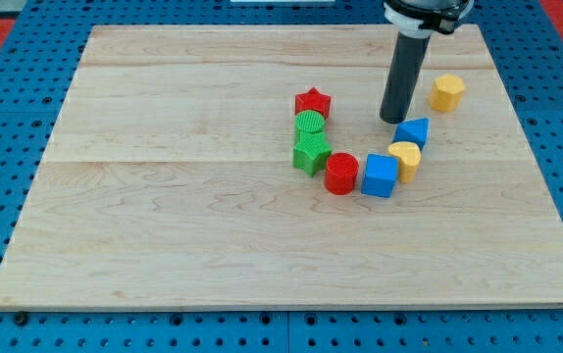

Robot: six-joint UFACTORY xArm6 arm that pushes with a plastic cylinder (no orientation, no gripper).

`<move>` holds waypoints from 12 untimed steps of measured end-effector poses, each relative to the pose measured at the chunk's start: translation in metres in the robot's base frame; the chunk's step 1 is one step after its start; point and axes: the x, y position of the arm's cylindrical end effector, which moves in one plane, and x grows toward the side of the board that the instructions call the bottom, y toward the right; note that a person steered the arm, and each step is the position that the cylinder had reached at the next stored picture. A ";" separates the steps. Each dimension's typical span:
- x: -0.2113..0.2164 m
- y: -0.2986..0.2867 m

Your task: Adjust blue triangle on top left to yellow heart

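Note:
The blue triangle (414, 131) lies right of the board's middle, touching the upper right of the yellow heart (405, 157). My tip (394, 119) rests on the board just above and left of the blue triangle, very close to it. The dark rod rises from there to the view's top.
A blue cube (381, 176) sits left of and below the heart, next to a red cylinder (341, 174). A green star (311, 154), a green cylinder (310, 124) and a red star (312, 102) stack upward at the left. A yellow hexagon (447, 92) lies at the upper right.

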 end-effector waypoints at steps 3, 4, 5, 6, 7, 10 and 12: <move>-0.028 0.057; -0.049 0.064; -0.049 0.064; -0.041 0.057; -0.029 0.054; 0.028 0.067; 0.032 0.042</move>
